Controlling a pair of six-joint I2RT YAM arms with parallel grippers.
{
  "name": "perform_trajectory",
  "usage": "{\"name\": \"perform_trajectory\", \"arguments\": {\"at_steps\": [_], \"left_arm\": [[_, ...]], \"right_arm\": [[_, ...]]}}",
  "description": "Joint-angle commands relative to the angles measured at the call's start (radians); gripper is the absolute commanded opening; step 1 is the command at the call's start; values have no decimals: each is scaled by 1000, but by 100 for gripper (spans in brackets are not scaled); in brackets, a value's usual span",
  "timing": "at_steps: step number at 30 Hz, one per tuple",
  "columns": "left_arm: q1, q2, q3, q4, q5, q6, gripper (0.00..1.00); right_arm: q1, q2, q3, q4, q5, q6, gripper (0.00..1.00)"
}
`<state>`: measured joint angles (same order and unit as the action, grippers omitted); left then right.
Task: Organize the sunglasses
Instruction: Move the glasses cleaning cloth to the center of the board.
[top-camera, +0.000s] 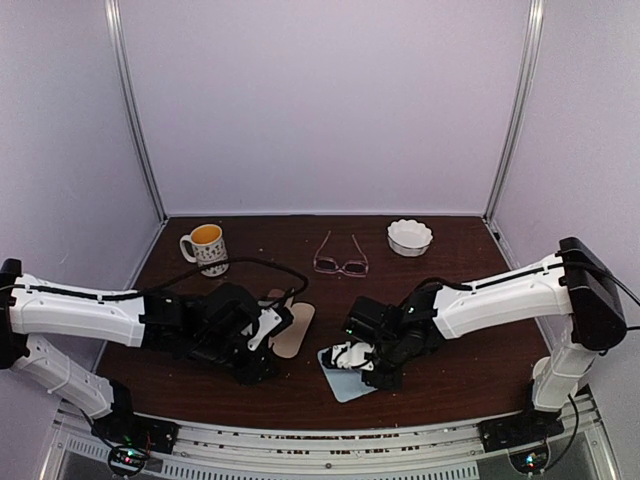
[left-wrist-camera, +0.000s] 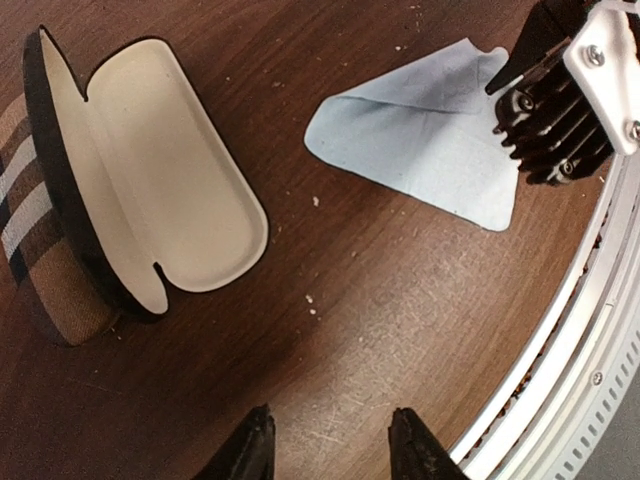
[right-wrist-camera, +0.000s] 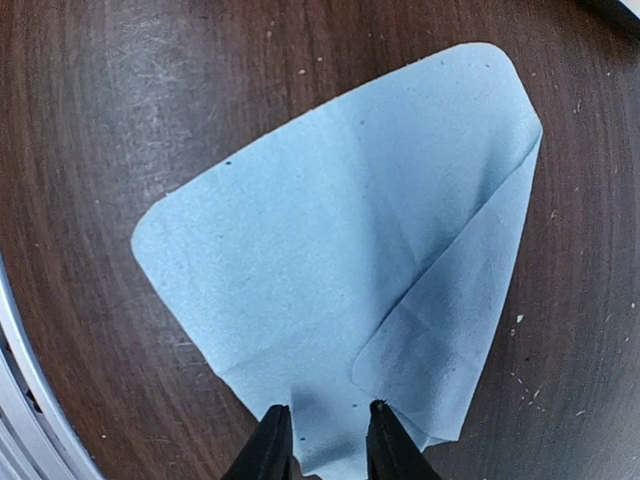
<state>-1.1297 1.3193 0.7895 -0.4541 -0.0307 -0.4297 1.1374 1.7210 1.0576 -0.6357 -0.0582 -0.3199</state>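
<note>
Closest to the lens: right gripper (right-wrist-camera: 320, 445), two black fingers a narrow gap apart, tips down on the near edge of a pale blue cloth (right-wrist-camera: 330, 230); straddles flat fabric, clamps nothing. Soft, matte, roughly triangular, with one corner folded over; lies by the near edge of the dark wood-grain table (left-wrist-camera: 380, 330), right of middle. Left gripper (left-wrist-camera: 330, 450) alongside, jaws released over bare wood, empty. Near it, tan striped oblong case (left-wrist-camera: 170, 170), hinged open, smooth cream lining showing throughout. Toward the far edge, pink-framed glasses (top-camera: 340, 266): thin frame, dark lenses, arms unfolded and reaching to the far edge, front facing the near edge, long axis running left to right. Sits between a white patterned mug (top-camera: 205, 247), orange-yellow inside, and a white scalloped bowl (top-camera: 410, 237), apart from both.
</note>
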Motion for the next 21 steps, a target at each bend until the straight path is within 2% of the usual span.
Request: {"name": "perform_trajectory", "arguments": {"at_steps": [1,8,14,18,21], "left_arm": [[8,-24,-26,50,-8,-23,42],[8,-29,-57,70,17,-46,42],[8,-41,-79,78,20,-62,41],[8,-40,-79,80,25,-66,41],[8,-39,-78,80,27,-67,41]], "right_arm": [[-1,25,24,41,57,-18,28],[-6,48,12,84,79,-16,25],[-18,75,10,111,76,-8,18],[-24,92,14,113,73,-1,6],[-28,97,12,113,74,4,1]]}}
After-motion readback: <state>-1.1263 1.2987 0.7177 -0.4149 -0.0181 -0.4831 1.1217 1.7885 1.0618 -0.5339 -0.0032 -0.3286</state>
